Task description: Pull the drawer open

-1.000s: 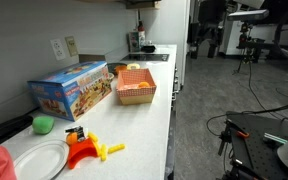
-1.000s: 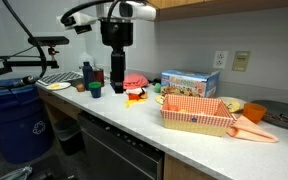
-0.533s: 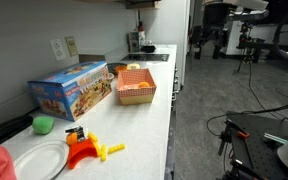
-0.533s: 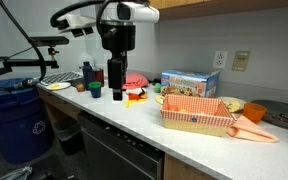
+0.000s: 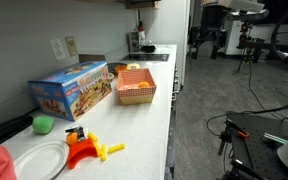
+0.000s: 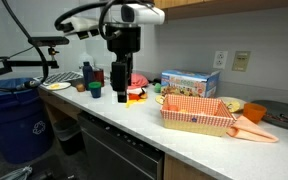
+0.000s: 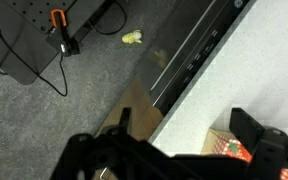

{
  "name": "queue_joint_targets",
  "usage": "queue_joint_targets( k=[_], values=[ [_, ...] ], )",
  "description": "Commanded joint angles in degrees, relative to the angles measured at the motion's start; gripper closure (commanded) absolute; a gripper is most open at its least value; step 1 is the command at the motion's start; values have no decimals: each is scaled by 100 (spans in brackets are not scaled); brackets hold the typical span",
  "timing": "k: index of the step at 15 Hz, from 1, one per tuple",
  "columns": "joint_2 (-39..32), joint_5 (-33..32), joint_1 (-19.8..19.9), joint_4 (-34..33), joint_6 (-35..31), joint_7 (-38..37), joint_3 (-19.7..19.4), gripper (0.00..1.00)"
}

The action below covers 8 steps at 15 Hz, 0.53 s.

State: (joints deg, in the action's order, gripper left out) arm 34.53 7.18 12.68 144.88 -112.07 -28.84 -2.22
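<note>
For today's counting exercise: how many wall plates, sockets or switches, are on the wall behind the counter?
2: a white plate and a darker plate beside it, on the wall near the toy box. Others may be hidden.

Even overhead indoor light left the white tabletop (image 5: 152,112) bright and the cabinet fronts (image 6: 119,150) beneath it dim. The exterior views were soft; the wrist view's gripper (image 7: 179,156) was a dark, blurred silhouette.

No print on the toy box (image 5: 75,88) can be read.
</note>
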Motion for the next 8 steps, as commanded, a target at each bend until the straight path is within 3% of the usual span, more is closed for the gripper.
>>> queue_joint_targets(
  k=[1, 8],
  values=[
    [-748, -5, 407, -374, -430, -283, -210, 0],
    [-1982, -48, 718, -621, -1512, -835, -536, 0]
  ],
)
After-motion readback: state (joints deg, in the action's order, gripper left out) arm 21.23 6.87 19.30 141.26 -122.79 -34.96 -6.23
